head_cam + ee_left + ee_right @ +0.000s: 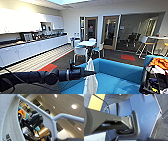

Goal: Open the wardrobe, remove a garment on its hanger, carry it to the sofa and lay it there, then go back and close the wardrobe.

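Head view: left gripper (pixel 87 73) is clamped on the hanger (pixel 50 119); limp white T-shirt (pixel 90 80) dangles at six o'clock over the blue sofa (pixel 120 72); right gripper's opening: cannot tell.

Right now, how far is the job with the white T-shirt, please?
Looks done: the thin white T-shirt is out of the wardrobe, on its thin white hanger. In hand: the left gripper holds it over the bright blue upholstered sofa; it hangs, not laid down. Left: laying it there, then closing the wardrobe.
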